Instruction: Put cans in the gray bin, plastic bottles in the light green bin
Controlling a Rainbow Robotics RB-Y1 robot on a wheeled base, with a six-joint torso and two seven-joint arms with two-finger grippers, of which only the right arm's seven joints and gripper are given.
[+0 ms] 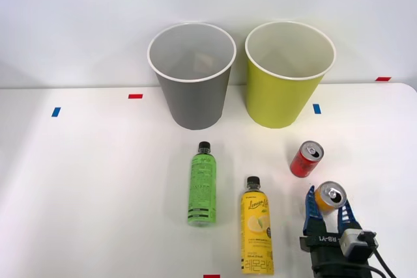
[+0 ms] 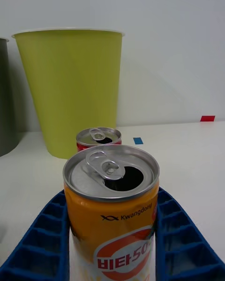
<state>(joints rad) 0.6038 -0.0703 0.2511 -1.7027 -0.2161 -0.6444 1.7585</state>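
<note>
Jaws (image 1: 328, 213) of the right arm pinch the orange and white can (image 1: 330, 196) between them, and a loose squeeze could drop it onto the counter (image 1: 98, 180).

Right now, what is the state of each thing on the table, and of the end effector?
Orange can: upright, opened, between the blue fingers.
Red can: upright, opened, free.
Green bottle: lying down, capped.
Yellow bottle: lying down, capped.
Gray bin: upright, nothing seen inside.
Light green bin: upright, nothing seen inside.
Right end effector: around the orange can.
</note>
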